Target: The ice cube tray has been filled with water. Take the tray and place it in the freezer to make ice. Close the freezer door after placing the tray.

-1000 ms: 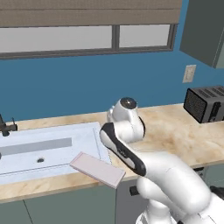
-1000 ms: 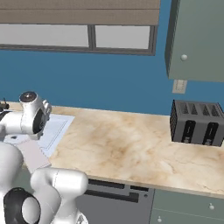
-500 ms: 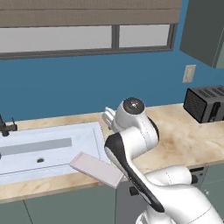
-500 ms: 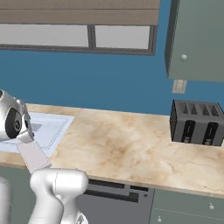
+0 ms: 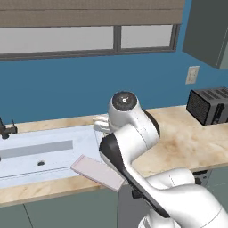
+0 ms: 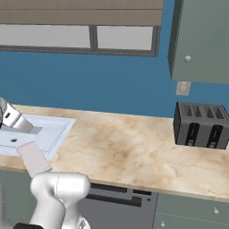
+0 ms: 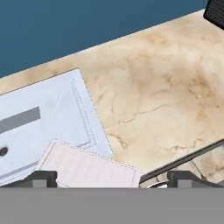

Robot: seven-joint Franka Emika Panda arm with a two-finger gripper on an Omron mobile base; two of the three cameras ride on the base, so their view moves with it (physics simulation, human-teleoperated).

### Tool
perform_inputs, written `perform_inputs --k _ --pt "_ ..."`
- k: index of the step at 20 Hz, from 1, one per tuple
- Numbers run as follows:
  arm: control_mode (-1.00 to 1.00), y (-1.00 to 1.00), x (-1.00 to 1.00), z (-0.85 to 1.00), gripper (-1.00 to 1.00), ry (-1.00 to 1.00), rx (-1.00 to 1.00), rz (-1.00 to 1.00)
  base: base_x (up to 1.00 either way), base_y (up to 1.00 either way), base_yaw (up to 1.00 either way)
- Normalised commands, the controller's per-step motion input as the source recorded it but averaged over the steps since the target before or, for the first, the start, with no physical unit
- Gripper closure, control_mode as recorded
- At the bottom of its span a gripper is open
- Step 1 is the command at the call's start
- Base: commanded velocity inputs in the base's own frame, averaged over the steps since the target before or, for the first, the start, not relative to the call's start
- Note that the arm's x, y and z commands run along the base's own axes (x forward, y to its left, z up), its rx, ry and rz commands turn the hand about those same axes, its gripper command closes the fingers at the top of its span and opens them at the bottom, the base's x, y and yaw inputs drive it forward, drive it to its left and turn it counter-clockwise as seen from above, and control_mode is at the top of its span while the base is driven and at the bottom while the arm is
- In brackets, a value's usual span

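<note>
The ice cube tray, thin, flat and pale pink, lies at an angle on the counter's front strip by the sink's right corner. It is also in the right base view, ice cube tray, at the lower left. In the hand view the ice cube tray lies low between my two dark fingertips, with my gripper open wide above it and holding nothing. My fingertips touch nothing. The freezer and its door are out of view.
A white sink basin is set into the marble counter at the left, with a dark tap behind it. A black toaster stands at the far right below a wall cabinet. My white arm rises over the counter's middle.
The arm has swung left toward the sink and folded over the tray's end of the counter. The tray has not moved, and the jaws stay open.
</note>
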Motion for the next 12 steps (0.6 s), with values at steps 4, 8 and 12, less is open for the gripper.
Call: perform_inputs --k 4,8,12 --pt "-1.00 0.14 -0.08 -0.21 -1.00 0.10 -0.60 0.70 0.00 0.00 0.00" --pt "-1.00 0.11 -0.09 -0.53 -1.00 0.01 -0.52 0.61 0.00 0.00 0.00" --pt "-1.00 0.18 0.00 -0.66 -1.00 0.01 -0.46 0.56 0.00 0.00 0.00"
